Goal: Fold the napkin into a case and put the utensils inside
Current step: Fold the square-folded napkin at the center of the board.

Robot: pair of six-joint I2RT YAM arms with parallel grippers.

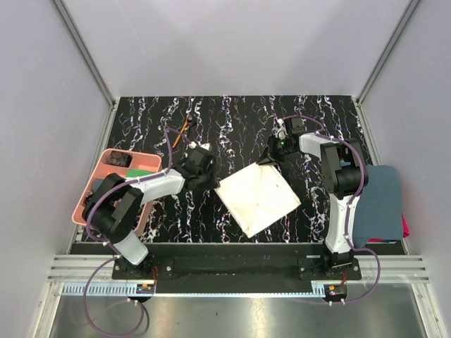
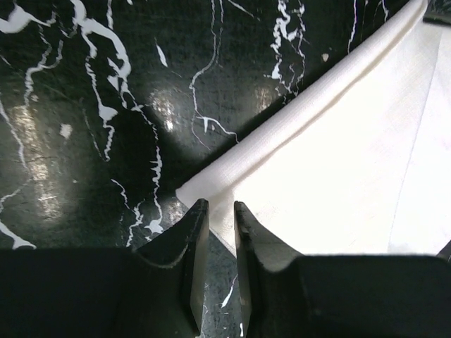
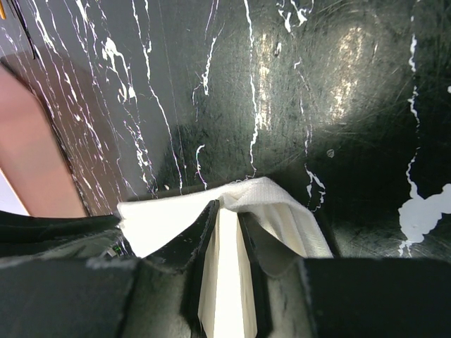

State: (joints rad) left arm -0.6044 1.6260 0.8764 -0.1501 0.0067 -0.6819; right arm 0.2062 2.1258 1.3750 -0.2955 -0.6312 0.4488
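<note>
The napkin [image 1: 257,199] lies flat as a tilted square in the middle of the bench [image 1: 239,120]; it is not yet a case. The right end effector [image 3: 227,211] pinches its upper corner: in the right wrist view the cloth runs between the narrow jaws and puckers there. The left end effector [image 2: 220,205] stands at the corner toward the left of the frame, jaws narrow, with the hem just in the gap. Whether it grips, I cannot tell. For a good fold, I think the left one must take its corner fully before any lifting. Then both should carry their corners together, low and level, toward the lower right edge, so that the crease comes straight. The orange-handled stick [image 1: 180,134] lies at the upper left, well apart.
</note>
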